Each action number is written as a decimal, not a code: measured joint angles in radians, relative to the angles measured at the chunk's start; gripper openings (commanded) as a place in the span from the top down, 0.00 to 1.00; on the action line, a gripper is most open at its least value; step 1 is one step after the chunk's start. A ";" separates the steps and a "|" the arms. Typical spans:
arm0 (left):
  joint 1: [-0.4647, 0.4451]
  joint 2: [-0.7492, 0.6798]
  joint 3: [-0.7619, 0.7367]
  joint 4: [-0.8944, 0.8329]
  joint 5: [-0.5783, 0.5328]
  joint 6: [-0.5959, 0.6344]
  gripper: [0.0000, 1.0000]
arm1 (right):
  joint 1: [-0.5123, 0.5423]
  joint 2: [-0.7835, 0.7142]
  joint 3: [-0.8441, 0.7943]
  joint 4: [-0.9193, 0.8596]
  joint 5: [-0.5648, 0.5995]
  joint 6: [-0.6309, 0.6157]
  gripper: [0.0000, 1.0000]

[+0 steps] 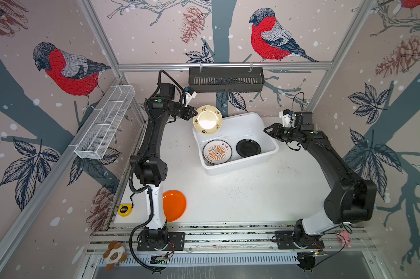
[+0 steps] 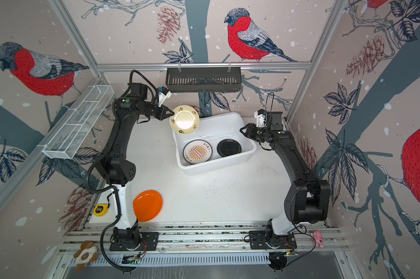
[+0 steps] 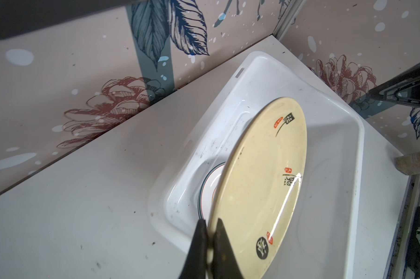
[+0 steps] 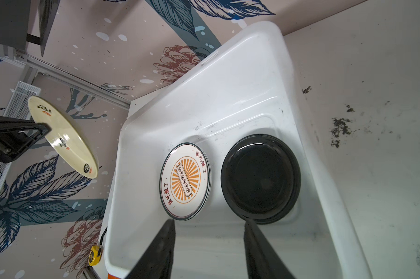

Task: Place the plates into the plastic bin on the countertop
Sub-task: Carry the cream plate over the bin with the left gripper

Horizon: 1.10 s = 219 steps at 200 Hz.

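While the left gripper (image 1: 194,113) is clenching the rim of the cream plate (image 1: 207,120), that plate is hanging tilted in the air over the far-left corner of the plastic bin (image 1: 240,167), not touching it. In the left wrist view both fingers (image 3: 220,244) are pinching the plate's edge (image 3: 259,183), one on each face. The bin is sitting on the countertop (image 1: 252,193) near its far edge, right of the middle, and is turned at an angle to that edge. Inside the bin, a sunburst plate (image 1: 217,152) is lying flat on the left side, topping a small stack, and a black plate (image 1: 248,147) is lying flat just beside it on the right. The right gripper (image 1: 265,130) is hovering over the bin's right rim, jaws apart and gripping nothing; the right wrist view is showing empty space between its fingers (image 4: 160,244). An orange plate (image 1: 176,205) is lying near the countertop's front-left corner, partly hidden by the left arm.
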 measured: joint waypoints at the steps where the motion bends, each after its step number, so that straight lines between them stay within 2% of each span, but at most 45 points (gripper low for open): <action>1: -0.002 0.000 -0.002 0.002 0.000 -0.002 1.00 | 0.000 -0.001 0.000 -0.002 0.002 0.000 0.52; 32: -0.078 0.011 -0.076 0.111 0.006 -0.040 1.00 | 0.003 -0.032 0.016 -0.048 0.027 0.000 0.52; 124: -0.275 0.163 -0.127 0.344 0.005 -0.132 1.00 | 0.004 -0.158 0.009 -0.178 0.106 -0.001 0.52; 159: -0.319 0.227 -0.127 0.418 0.002 -0.170 1.00 | 0.003 -0.195 -0.020 -0.198 0.122 0.003 0.52; 219: -0.342 0.318 -0.127 0.502 -0.007 -0.224 1.00 | 0.004 -0.227 -0.041 -0.232 0.142 0.027 0.52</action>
